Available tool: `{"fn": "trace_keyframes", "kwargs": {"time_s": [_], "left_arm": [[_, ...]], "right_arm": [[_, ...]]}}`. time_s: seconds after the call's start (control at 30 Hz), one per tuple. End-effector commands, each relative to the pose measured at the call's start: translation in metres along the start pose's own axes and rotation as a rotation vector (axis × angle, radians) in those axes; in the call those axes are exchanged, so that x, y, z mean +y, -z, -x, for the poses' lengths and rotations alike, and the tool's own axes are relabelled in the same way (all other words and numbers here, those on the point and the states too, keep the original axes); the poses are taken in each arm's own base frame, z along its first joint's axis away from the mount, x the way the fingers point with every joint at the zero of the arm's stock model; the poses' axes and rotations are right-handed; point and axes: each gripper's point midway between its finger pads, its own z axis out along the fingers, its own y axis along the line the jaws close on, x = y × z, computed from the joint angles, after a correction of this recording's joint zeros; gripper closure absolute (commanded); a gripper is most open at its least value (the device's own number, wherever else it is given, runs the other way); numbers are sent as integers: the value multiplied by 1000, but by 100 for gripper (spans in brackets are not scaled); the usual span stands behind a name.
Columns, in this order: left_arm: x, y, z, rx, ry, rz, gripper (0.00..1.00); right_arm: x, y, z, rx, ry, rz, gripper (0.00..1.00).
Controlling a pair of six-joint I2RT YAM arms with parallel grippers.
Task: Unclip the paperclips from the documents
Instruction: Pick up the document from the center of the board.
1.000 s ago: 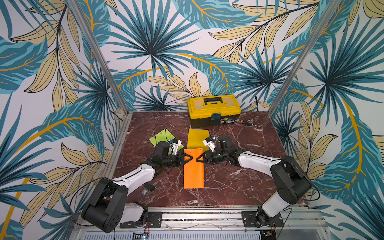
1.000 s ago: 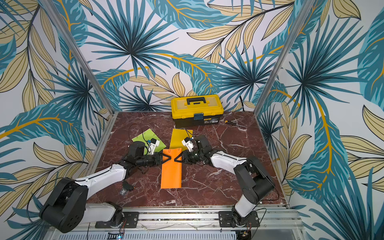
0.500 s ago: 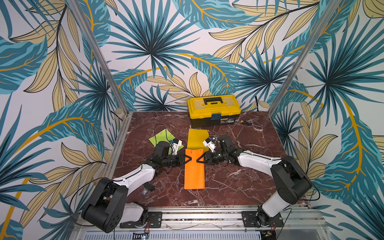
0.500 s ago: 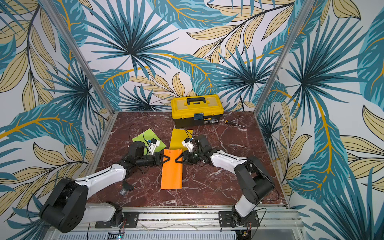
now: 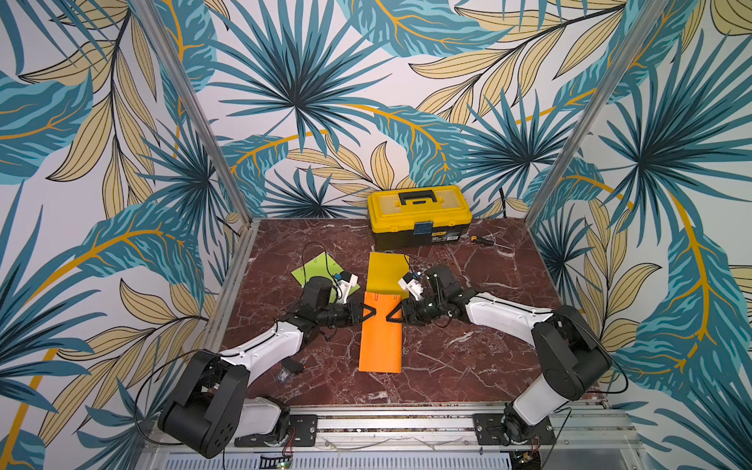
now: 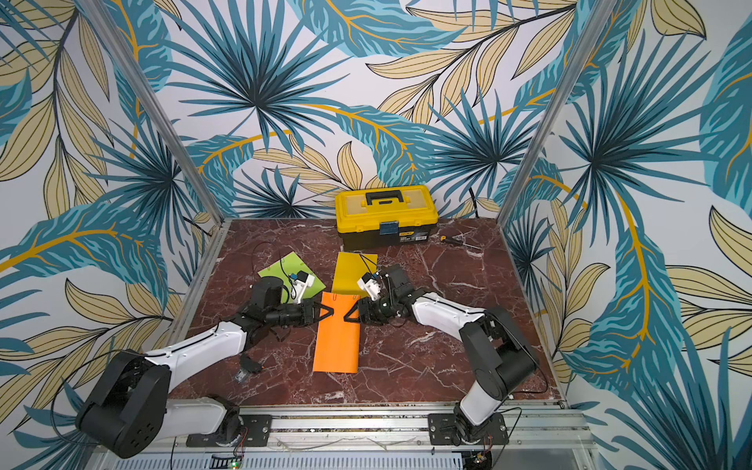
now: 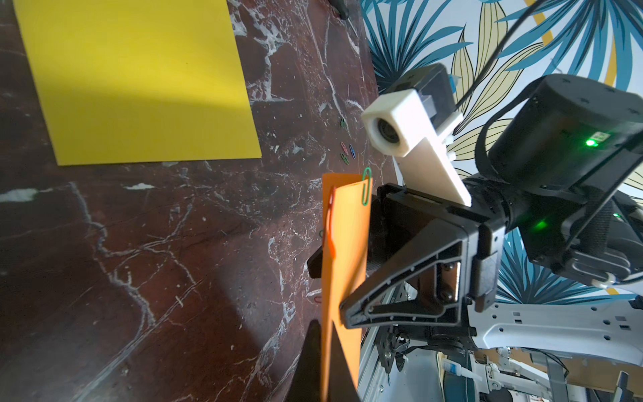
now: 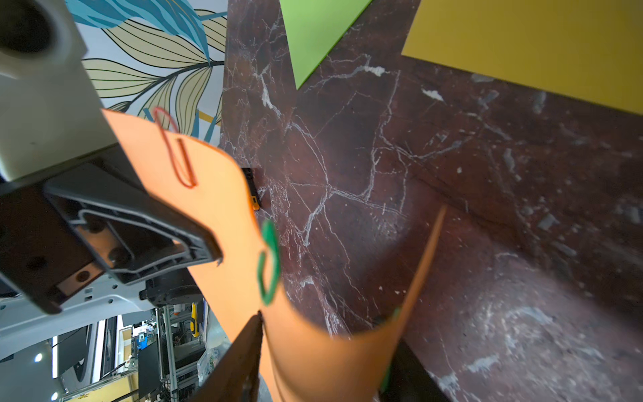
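I hold the orange sheet [image 5: 380, 346] by one side edge in the left gripper [image 5: 373, 312], jaws closed flat on the paper, which I judge keeps its clipped end raised off the marble table [image 5: 447, 366] for the other arm. The right gripper [image 5: 388, 317] straddles the opposite edge, jaws apart and paper bowing between them, beside the green paperclip [image 8: 269, 264] and red paperclip [image 8: 175, 153], both still attached. Since a second ago the left jaws have closed and the right have widened; the sheet has shifted slightly.
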Motion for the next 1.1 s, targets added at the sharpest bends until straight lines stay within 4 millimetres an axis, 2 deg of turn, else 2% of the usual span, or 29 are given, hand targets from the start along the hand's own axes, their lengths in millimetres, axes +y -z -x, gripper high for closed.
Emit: {"fn": "trace_keyframes", "kwargs": {"time_s": [0.0,0.43,0.73,1.07], "left_arm": [[-7,6,-4,11,-49,-17,100],[-7,18,-17,111,-149,67,100],[-3,23,-13,98,-198,120,100],[-19,27,-15,137,-303,118,100]], "right_arm": [[2,13,1,-9,31,-40,46],[0,36,-11,33,61,-114,38],[-6,57,-11,38,107,-188,37],[26,81,12,-30,342,-175,37]]}}
